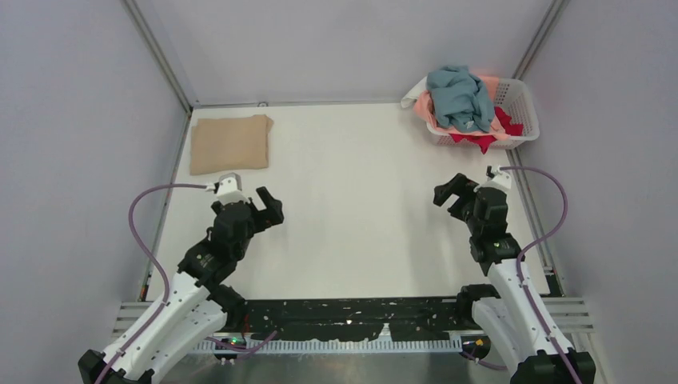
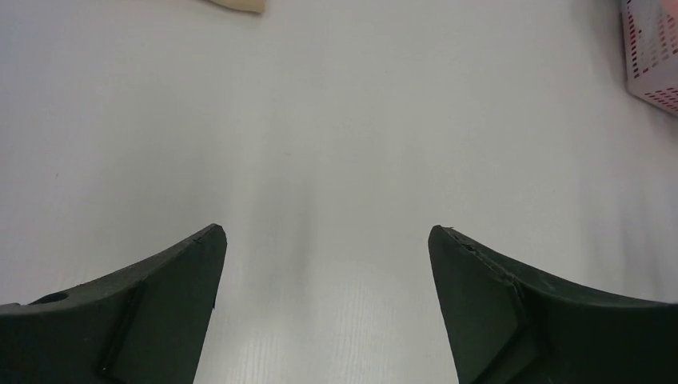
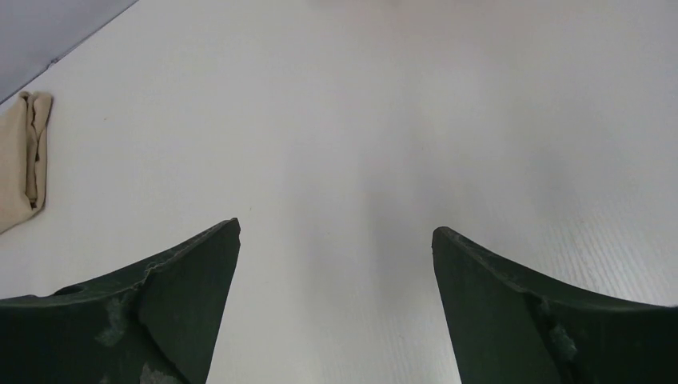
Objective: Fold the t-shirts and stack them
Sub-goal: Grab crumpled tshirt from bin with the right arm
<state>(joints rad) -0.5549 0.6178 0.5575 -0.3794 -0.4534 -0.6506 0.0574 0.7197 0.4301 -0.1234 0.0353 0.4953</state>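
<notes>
Tan t-shirt (image 1: 231, 143); teal t-shirt (image 1: 459, 98), seemingly peach, red beneath.

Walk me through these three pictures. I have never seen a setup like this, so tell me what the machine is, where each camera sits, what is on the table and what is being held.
Two robot arms are bolted at the near edge of a white table. The wide picture looks down from above and behind them. The other two come from cameras on the wrists; the dark wedges at the bottom are each arm's own fingers.

At the far left lies a folded tan t-shirt. At the far right, a white basket holds unfolded shirts: a teal-blue t-shirt on top, with peach-pink and red ones beneath.

The left gripper and the right gripper both hang open above bare table. Nothing is held.
</notes>
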